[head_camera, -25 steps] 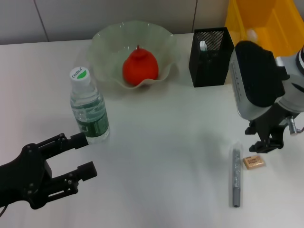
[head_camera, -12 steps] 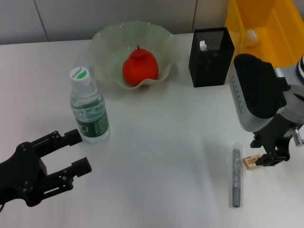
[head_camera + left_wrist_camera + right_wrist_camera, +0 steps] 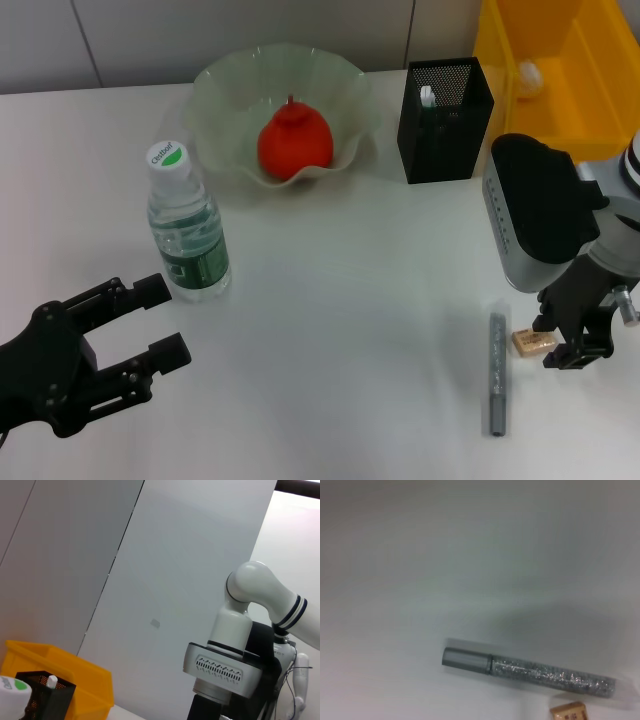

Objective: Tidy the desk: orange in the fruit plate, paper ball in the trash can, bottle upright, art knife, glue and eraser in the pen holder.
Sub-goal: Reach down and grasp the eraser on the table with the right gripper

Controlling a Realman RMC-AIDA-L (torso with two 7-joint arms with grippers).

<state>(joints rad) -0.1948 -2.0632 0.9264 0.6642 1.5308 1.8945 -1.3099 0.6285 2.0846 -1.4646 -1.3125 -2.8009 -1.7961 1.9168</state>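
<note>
Right pincer (image 3: 570, 345) hangs lower right of frame, right over the eraser (image 3: 531, 342) on the worktop (image 3: 350, 300); can't tell its jaw gap. Eraser looks light, stiff, a bit grippy, so prob pinch across short sides. Glitter stick (image 3: 496, 372) lies just beside it. Left pincer (image 3: 160, 322), lower left, spread wide, empty.

white desk (image 3: 340, 300) with bottle (image 3: 187, 230), fruit plate (image 3: 215, 90), pen holder (image 3: 444, 122), glitter stick (image 3: 497, 372), eraser (image 3: 530, 342)
</note>
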